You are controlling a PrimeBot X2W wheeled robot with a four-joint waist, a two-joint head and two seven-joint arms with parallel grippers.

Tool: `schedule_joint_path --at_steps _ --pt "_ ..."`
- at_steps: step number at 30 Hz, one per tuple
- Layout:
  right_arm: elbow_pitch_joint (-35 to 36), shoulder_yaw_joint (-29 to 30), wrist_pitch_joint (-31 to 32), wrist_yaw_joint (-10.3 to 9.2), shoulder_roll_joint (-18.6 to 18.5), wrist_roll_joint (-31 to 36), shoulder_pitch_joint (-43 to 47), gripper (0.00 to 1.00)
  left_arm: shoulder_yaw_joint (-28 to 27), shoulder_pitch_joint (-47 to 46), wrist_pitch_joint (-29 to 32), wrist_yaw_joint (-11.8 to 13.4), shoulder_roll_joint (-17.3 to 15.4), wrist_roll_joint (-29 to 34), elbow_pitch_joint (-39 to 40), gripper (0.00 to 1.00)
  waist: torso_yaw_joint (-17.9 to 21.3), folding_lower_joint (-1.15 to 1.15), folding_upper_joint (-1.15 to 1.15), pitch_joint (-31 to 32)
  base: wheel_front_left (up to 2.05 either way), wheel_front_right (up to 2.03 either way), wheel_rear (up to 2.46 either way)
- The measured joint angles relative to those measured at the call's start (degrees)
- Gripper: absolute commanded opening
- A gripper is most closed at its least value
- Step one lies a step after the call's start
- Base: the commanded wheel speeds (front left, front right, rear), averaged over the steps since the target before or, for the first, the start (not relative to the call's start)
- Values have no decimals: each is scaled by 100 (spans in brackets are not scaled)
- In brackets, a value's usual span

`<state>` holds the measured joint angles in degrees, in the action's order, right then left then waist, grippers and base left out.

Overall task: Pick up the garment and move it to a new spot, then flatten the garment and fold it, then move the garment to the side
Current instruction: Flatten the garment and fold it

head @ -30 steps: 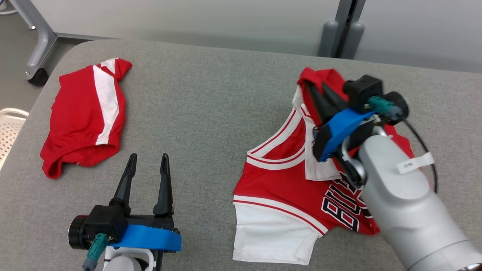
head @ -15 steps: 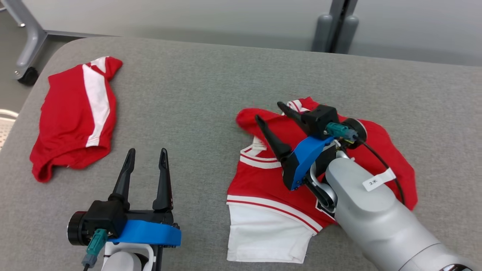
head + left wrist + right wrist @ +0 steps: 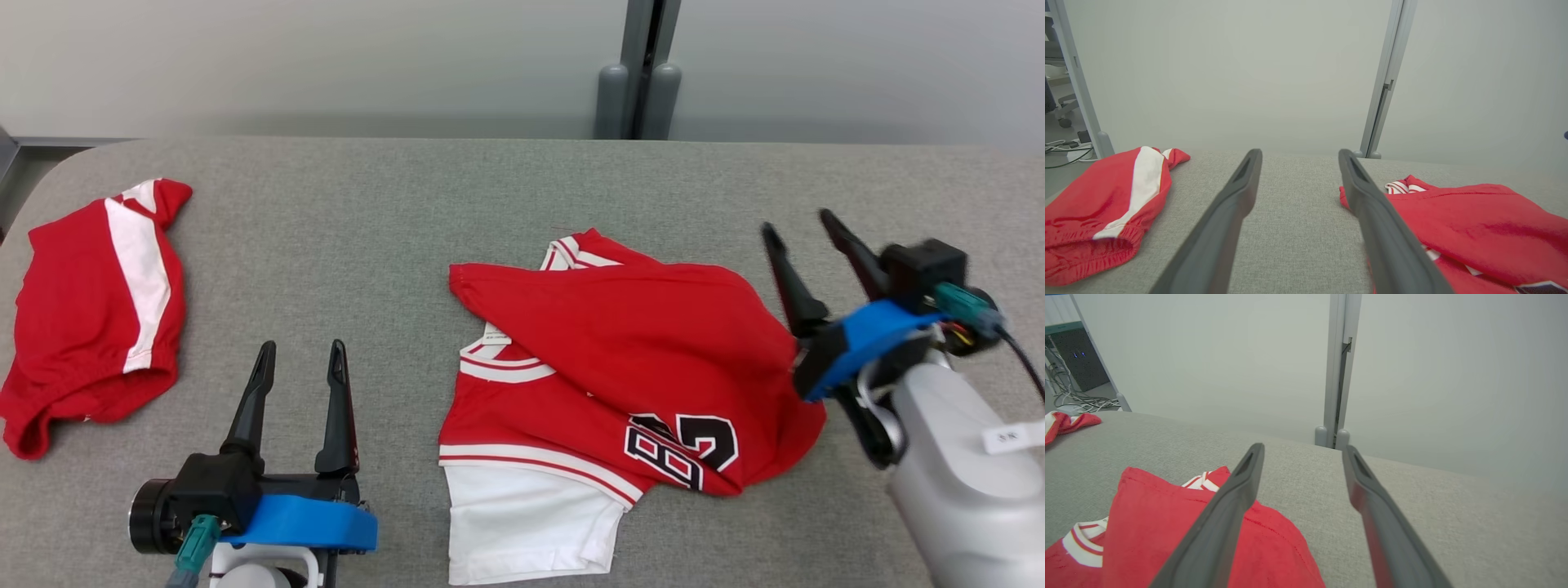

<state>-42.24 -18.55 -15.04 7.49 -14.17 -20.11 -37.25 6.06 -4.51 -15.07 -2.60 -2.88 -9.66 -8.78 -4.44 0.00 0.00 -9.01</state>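
Observation:
A red jersey [image 3: 620, 359] with white trim and black-and-white lettering lies folded over itself at the middle of the grey table, a white part sticking out at its near edge. It also shows in the left wrist view [image 3: 1474, 228] and the right wrist view [image 3: 1208, 535]. My right gripper [image 3: 796, 224] hangs open just right of the jersey's right edge, holding nothing. My left gripper [image 3: 300, 355] rests open over bare table to the jersey's left, its fingers pointing away from me.
Red shorts [image 3: 90, 302] with a white stripe lie at the table's left end, seen too in the left wrist view [image 3: 1106, 204]. A grey post [image 3: 637, 73] stands behind the table [image 3: 392, 212] against a pale wall. Bare cloth lies between the two garments.
My right gripper let go of the jersey's upper part after carrying it over to the left, then drew back to the right. The jersey now lies folded. The head camera has shifted.

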Motion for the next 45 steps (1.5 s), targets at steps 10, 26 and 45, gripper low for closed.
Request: schedule_joint_path --at_steps 10,26,45 --pt "-403 900 0 0 -214 208 586 100 -40 57 0 -73 0 51 33 100 40 0 0 -31 0 0 0" --pt "-1915 925 -19 0 293 219 499 100 24 -83 0 -97 0 52 20 100 -215 0 0 -316 0 0 0" --pt "-1012 1048 -10 0 268 164 825 0 20 -1 0 -90 -1 67 -18 100 -70 1 -1 -86 0 0 0"
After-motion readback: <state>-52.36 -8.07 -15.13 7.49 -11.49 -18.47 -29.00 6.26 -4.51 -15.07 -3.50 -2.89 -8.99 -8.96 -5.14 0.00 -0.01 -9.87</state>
